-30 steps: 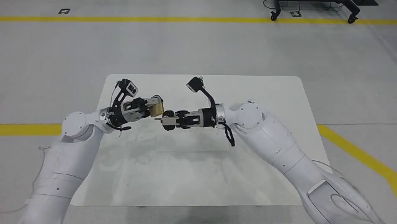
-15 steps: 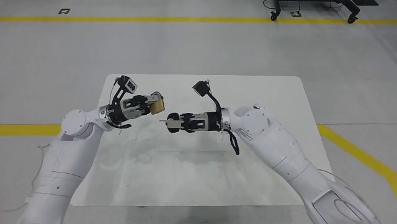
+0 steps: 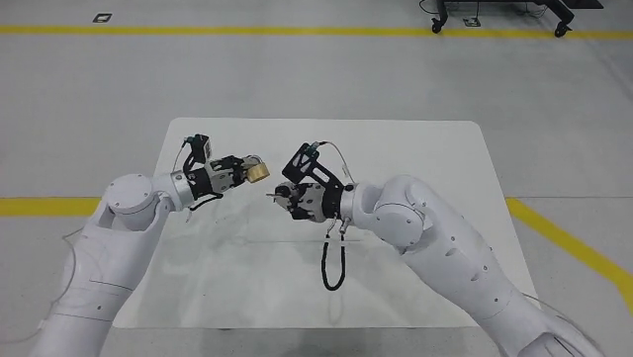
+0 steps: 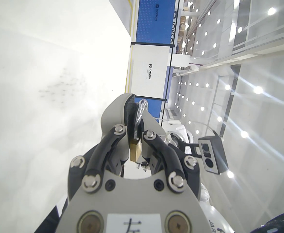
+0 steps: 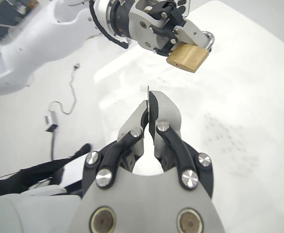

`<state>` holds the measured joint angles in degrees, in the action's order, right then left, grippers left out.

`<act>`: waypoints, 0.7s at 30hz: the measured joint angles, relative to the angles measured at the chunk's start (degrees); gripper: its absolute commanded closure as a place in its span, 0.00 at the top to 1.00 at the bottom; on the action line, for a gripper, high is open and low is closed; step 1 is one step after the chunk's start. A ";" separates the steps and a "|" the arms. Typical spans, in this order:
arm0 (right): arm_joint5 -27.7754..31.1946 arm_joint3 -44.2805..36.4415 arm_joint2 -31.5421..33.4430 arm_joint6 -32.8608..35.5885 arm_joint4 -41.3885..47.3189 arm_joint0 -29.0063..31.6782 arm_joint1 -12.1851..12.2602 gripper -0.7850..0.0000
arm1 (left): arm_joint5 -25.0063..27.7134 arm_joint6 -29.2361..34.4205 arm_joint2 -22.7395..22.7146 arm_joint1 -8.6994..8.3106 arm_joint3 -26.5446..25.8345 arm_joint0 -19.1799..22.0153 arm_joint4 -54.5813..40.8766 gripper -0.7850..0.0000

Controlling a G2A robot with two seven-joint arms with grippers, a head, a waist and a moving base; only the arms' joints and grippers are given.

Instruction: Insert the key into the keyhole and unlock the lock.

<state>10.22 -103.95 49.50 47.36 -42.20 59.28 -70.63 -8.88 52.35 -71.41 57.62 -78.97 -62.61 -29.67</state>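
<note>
1. The left gripper is holding the lock in the air above the white table. Its jaws are standing narrow and are pressing on the lock from both flat sides.
2. In the right wrist view, the silver shackle is lying at the fingertips of this gripper. The brass body is sticking out beside the fingers. The face with the keyhole is turning toward the right gripper.
3. The right gripper is pinching the key. Its jaws are almost together, with only the thin metal blade between the black pads. The tip of the key is coming out a little past the fingertips.
4. The key is pointing toward the lock but is not touching it. The two are near, with a clear gap between them, so the key is not yet sitting in the keyhole.
5. From above, the two grippers are facing each other over the left-middle part of the table.
6. A black cable loop is hanging down from the right arm, over the table.
</note>
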 measured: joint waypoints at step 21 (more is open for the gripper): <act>-8.78 -9.17 -10.63 12.52 -39.47 -2.38 -0.73 0.00 | -8.43 -5.86 -2.29 0.03 -0.63 -2.47 -5.08 0.00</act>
<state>1.44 -113.11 38.87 59.88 -81.68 56.89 -71.37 -17.32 46.49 -73.69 57.65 -79.59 -65.08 -34.75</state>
